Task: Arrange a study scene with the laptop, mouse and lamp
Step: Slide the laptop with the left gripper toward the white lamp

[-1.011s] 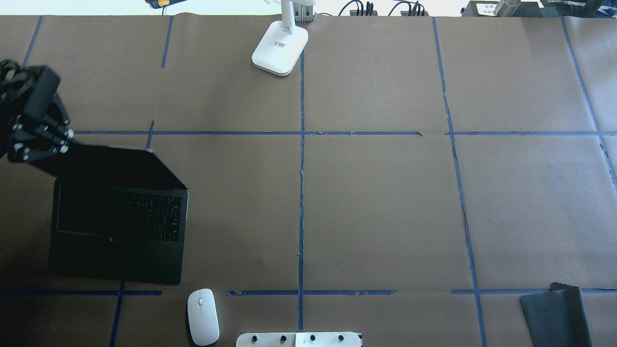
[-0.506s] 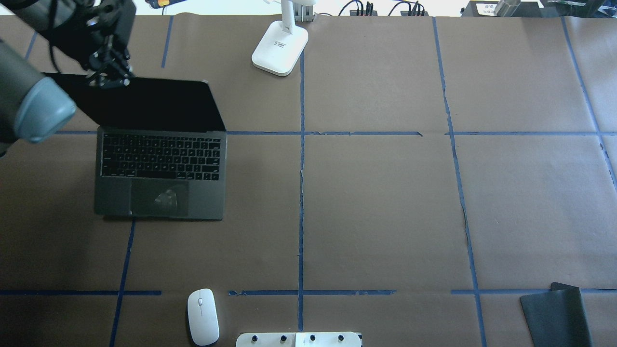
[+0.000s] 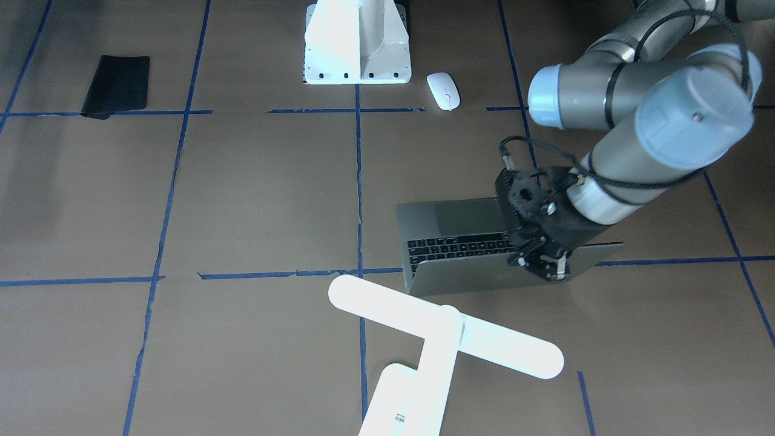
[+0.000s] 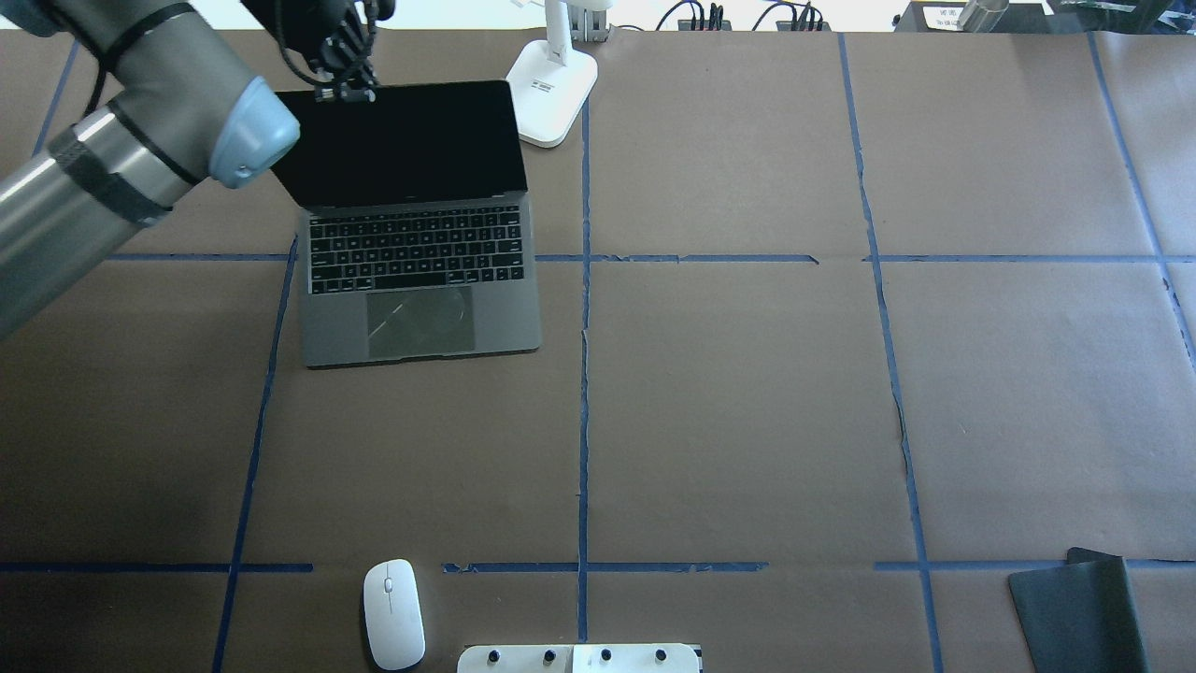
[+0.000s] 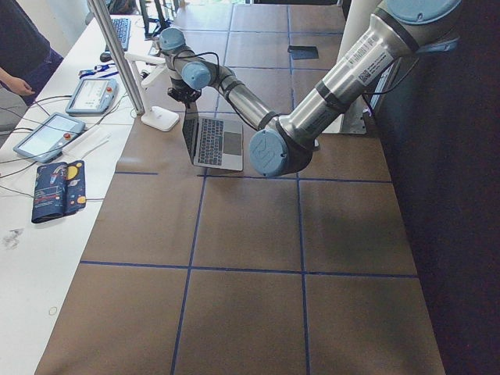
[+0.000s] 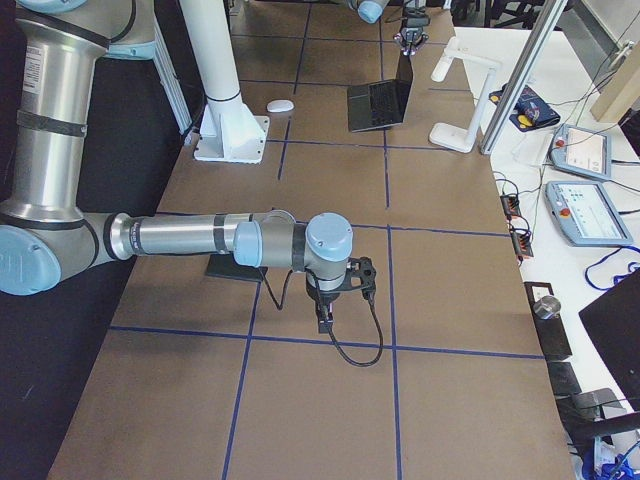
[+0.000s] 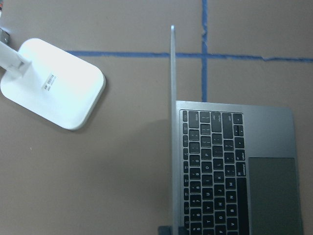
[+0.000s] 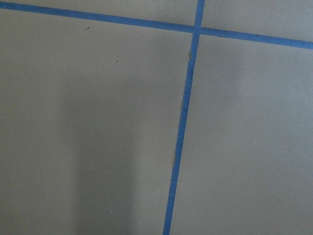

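The dark-grey laptop [image 4: 420, 280] hangs open just above the brown paper, its black screen upright and its keyboard facing the robot. My left gripper [image 4: 346, 91] is shut on the screen's top edge near its left corner; the left wrist view shows the lid [image 7: 172, 122] edge-on between the fingers. Just right of the screen is the white lamp [image 4: 551, 89], whose T-shaped head [image 3: 445, 327] reaches over the table. The white mouse [image 4: 393, 612] lies at the near edge, far from both grippers. My right gripper [image 6: 325, 322] shows only in the exterior right view, low over bare paper; I cannot tell its state.
A black mat [image 4: 1079, 612] lies at the near right corner. The white bolted pedestal [image 4: 579, 659] stands beside the mouse. Blue tape lines [image 4: 584, 374] grid the paper. A person and tablets [image 5: 90, 94] are at a side table beyond the far edge.
My left arm has swung away from the robot and to the right with the laptop's screen in its gripper; the laptop went from the near left to beside the lamp. Mouse and lamp stayed put.
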You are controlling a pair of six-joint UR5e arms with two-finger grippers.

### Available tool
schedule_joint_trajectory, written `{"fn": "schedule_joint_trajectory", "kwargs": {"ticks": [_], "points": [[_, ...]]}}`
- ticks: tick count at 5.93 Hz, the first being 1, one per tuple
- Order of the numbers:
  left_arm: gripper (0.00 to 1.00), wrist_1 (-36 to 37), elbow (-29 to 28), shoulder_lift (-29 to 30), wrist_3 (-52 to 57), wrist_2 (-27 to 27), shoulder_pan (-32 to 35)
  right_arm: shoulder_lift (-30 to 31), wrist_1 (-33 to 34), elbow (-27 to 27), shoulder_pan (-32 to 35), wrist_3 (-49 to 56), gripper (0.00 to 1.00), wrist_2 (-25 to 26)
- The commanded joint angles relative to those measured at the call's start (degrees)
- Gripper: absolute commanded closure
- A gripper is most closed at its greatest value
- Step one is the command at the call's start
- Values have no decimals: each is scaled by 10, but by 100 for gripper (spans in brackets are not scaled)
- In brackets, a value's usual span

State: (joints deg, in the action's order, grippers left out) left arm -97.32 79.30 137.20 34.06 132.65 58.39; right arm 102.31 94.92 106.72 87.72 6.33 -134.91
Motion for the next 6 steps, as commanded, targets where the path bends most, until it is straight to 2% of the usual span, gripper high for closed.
{"fn": "schedule_joint_trajectory", "kwargs": {"ticks": [1, 2, 4, 6], "points": [[100, -44, -45, 22, -29, -1, -13, 0, 0, 0, 0, 0, 0, -3], [91, -50, -45, 21, -37, -1, -13, 0, 0, 0, 0, 0, 0, -4], [82, -77, -42, 14, -43, 0, -11, 0, 0, 0, -1, 0, 0, -4], [61, -84, -37, 14, -42, 1, -7, 0, 0, 0, 0, 0, 0, -5]]}}
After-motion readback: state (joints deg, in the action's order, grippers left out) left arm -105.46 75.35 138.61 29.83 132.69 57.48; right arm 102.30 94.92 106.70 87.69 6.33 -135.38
